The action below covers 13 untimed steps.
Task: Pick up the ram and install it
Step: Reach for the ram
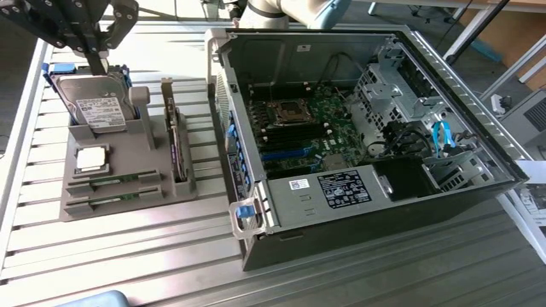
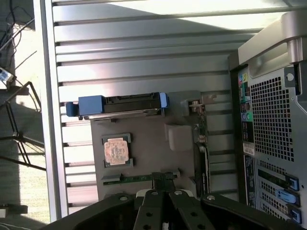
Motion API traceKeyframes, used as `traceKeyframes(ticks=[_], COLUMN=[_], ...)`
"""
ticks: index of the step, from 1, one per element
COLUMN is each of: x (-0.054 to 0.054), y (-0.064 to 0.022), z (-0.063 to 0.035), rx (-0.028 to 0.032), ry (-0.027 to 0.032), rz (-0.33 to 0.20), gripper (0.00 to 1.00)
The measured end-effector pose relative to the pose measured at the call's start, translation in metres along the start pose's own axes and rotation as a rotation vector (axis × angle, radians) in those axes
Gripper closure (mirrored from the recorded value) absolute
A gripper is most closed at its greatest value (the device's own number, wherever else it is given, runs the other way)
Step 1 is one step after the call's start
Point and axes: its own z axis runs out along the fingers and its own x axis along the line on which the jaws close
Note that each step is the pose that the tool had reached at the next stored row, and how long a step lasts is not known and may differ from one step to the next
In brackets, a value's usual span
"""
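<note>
Two rams, thin green sticks, lie on edge in slots at the front of a grey holder: one ram point(image 1: 112, 180) and a second ram point(image 1: 111, 199) closer to the front. In the wrist view one ram point(image 2: 136, 178) shows just past my fingertips. My gripper point(image 1: 100, 62) point(image 2: 163, 179) hangs shut and empty, high over the holder's far end, above the hard drive point(image 1: 102, 107) and well apart from the rams. The open computer case point(image 1: 341, 204) lies at the exterior view's right, its motherboard point(image 1: 307, 128) exposed.
The grey holder point(image 1: 128, 150) also carries a square silver processor point(image 1: 91, 158) point(image 2: 116, 151) and a dark expansion card point(image 1: 175, 144) point(image 2: 201, 143) standing on edge. The hard drive point(image 2: 120, 103) has blue brackets. The case's rear panel point(image 2: 273, 120) stands close beside the holder.
</note>
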Motion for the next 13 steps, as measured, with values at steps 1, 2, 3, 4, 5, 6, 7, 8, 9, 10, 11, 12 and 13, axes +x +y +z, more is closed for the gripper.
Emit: traceKeyframes(ticks=[1,2,3,4,5,6,7,8,9,10,11,12,13], x=[0.0,0.0,0.0,-0.001,-0.001,-0.001,-0.001,-0.001,-0.002,-0.002,-0.002,-0.002,-0.003], y=[-0.0017,-0.0036,-0.0066,-0.009,-0.0112,-0.0141,-0.0168,-0.0195,-0.0235,-0.026,-0.0285,-0.0308,-0.0333], z=[-0.0001,-0.0001,-0.0003,-0.0004,-0.0005,-0.0006,-0.0007,-0.0008,-0.0009,-0.0011,-0.0012,-0.0013,-0.0014], rx=[0.0,0.0,0.0,0.0001,0.0001,0.0,0.0,0.0001,0.0,0.0,0.0001,0.0001,0.0], ry=[0.0,0.0,0.0,0.0,0.0001,0.0,0.0,0.0,0.0,0.0,0.0001,0.0001,0.0], rz=[0.0,0.0,0.0,0.0,0.0,0.0,0.0,0.0,0.0,0.0,0.0,0.0,0.0], gripper=[0.89,0.89,0.89,0.89,0.89,0.89,0.89,0.89,0.89,0.89,0.89,0.89,0.89])
